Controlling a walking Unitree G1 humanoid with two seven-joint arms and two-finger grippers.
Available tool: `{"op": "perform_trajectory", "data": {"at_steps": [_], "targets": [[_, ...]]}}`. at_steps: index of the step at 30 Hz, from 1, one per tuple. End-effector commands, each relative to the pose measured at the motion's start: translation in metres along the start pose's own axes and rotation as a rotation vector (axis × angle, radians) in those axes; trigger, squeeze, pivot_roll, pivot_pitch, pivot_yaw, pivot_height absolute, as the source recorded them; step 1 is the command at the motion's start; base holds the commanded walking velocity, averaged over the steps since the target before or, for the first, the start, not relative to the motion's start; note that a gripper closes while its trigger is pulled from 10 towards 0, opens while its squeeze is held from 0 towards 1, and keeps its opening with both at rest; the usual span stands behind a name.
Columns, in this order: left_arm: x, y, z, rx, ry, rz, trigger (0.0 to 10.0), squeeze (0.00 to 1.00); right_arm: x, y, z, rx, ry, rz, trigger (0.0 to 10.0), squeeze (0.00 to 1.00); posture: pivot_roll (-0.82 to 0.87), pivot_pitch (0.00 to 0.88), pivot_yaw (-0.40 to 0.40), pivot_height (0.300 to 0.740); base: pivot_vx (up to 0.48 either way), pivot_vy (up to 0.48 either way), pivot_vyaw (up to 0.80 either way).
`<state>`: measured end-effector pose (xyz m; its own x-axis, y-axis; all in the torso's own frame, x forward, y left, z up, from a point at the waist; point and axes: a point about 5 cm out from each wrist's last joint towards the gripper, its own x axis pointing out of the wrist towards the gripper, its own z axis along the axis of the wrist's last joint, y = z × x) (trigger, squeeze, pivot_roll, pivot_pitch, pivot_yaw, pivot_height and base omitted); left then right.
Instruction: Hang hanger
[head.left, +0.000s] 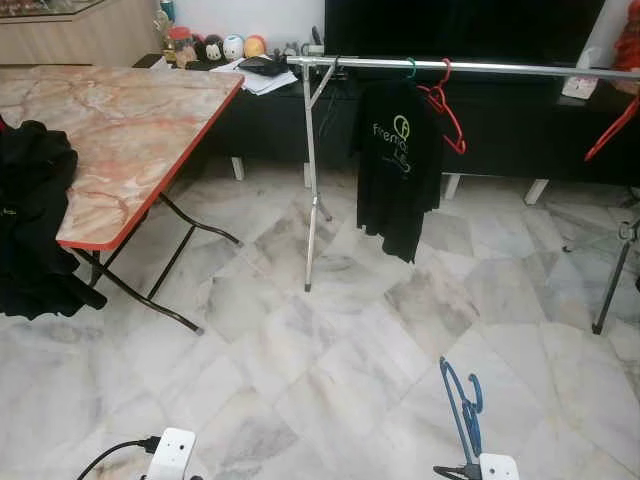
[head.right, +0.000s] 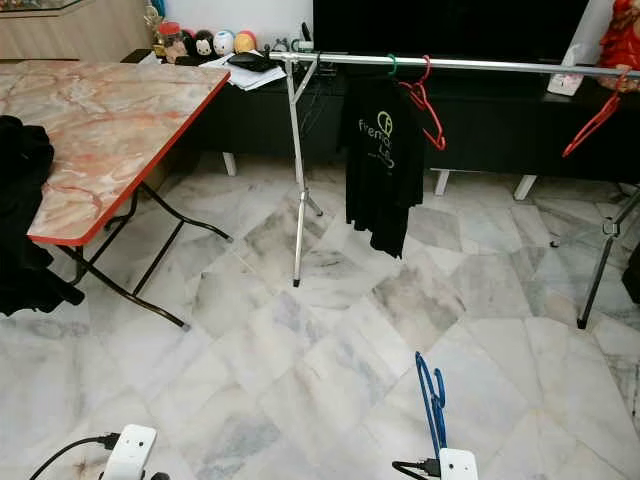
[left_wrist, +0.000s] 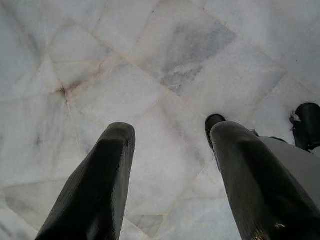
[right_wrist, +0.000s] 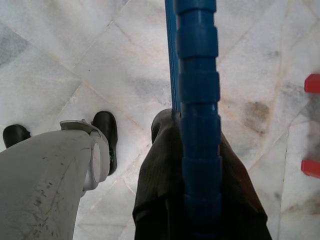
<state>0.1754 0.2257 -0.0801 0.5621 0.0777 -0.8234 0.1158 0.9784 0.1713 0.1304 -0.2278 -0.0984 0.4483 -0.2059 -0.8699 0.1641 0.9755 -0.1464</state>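
A blue plastic hanger stands up from my right gripper, which is shut on it low at the right of the eye views; its ribbed blue bar runs along the fingers. Ahead stands a silver clothes rail with a black T-shirt on a green hanger and an empty red hanger beside it. Another red hanger hangs further right. My left gripper hangs low on the left, open over the marble floor, with nothing between its fingers.
A folding table with a marble-pattern top and red edge stands at the left, with black clothes draped over its near end. Behind the rail is a dark TV cabinet. The rail's right leg stands at the far right.
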Motion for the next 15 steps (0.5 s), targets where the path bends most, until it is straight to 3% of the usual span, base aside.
{"op": "perform_trajectory", "data": {"at_steps": [1,4,7,15], "targets": [[-0.0008,0.0027,-0.0033,-0.009,0.009,0.007,10.0,0.00,-0.0001,0.0018,-0.0008,0.016,0.001,0.001,10.0,0.00,-0.10,0.000,0.017,0.740,0.000,0.000,0.00],[-0.0008,0.0027,-0.0024,-0.006,0.003,0.004,10.0,0.00,-0.0002,0.0017,-0.0012,0.031,0.002,-0.002,10.0,0.00,-0.10,0.000,0.016,0.740,0.000,0.000,-0.43],[-0.0005,0.0025,-0.0014,0.000,0.001,0.003,10.0,0.00,-0.0001,0.0015,-0.0007,0.019,0.002,0.004,10.0,0.00,-0.10,0.000,0.016,0.740,0.291,0.000,-0.71],[-0.0005,0.0017,-0.0016,-0.003,0.001,-0.001,10.0,0.00,-0.0001,0.0012,0.0008,0.035,-0.015,0.001,10.0,0.00,-0.10,0.000,0.013,0.740,0.315,0.000,0.00]]}}
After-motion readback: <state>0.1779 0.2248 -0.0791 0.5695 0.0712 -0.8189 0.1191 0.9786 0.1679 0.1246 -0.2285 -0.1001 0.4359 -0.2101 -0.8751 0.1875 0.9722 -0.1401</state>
